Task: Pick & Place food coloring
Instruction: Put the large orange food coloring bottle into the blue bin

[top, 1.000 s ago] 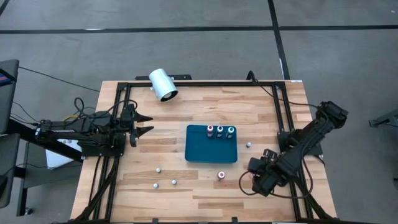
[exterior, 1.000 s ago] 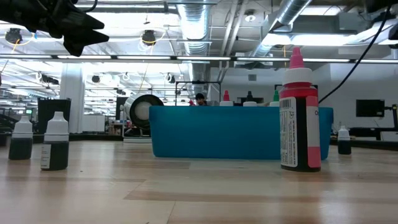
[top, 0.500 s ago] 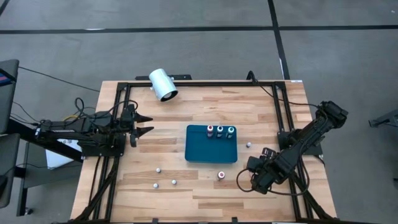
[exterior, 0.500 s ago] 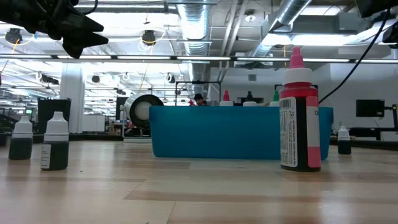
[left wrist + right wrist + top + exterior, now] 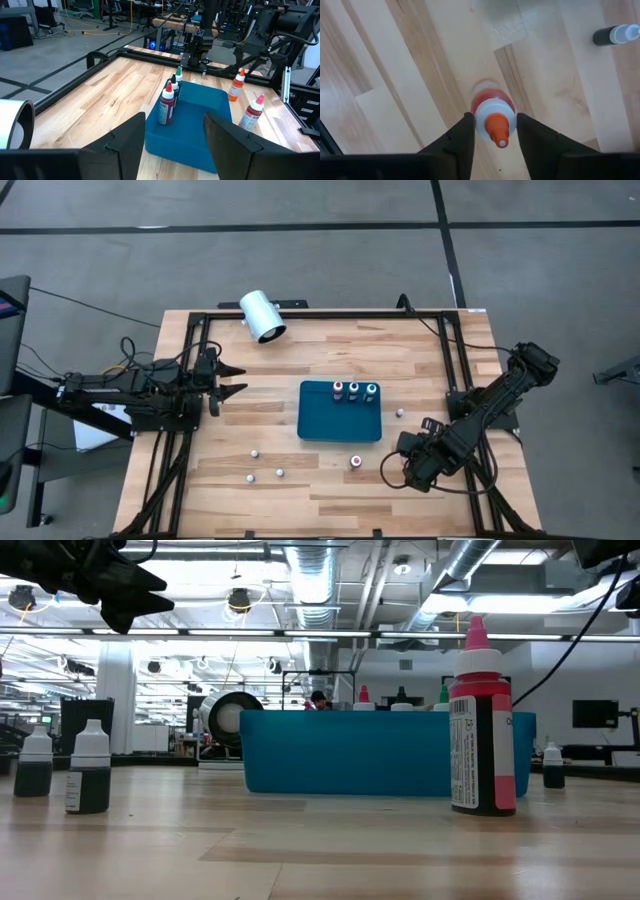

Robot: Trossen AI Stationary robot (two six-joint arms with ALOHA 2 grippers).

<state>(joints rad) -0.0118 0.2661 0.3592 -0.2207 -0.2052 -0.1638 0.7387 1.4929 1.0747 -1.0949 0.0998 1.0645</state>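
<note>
1. Left gripper [image 5: 232, 380]: held above the left side of the surface [image 5: 300, 360], level with the tray [image 5: 340, 428] and well apart from it. The fingers [image 5: 127, 137] stand partly open and hold nothing. The left wrist view looks between them across the tray.

2. Right gripper [image 5: 493, 117]: at the front right of the surface, to the right of the red bottle [image 5: 355, 462]. The right wrist view looks down past the fingers [image 5: 460, 137] onto another bottle's orange cap, which shows in the gap between them. The fingers are partly open. In the low view the red bottle [image 5: 482, 725] stands upright with nothing around it; the fingers are at the orange-capped bottle and hold nothing.

3. Tray: blue, rectangular, at mid-surface. Three bottles [image 5: 353, 391] stand upright in a row along its far edge.

4. Loose bottles on the surface:
- The red bottle is just in front of the tray's front right corner, apart from the tray.
- The orange-capped bottle is at the right gripper's fingers.
- One small bottle [image 5: 400, 413] is just beside the tray's right edge.
- Three dark bottles [image 5: 280, 473] with white caps stand front left of the tray, near one another and not touching.

5. Cylinder [image 5: 262, 316]: white, lying on its side at the back left edge of the surface, well apart from the tray.
</note>
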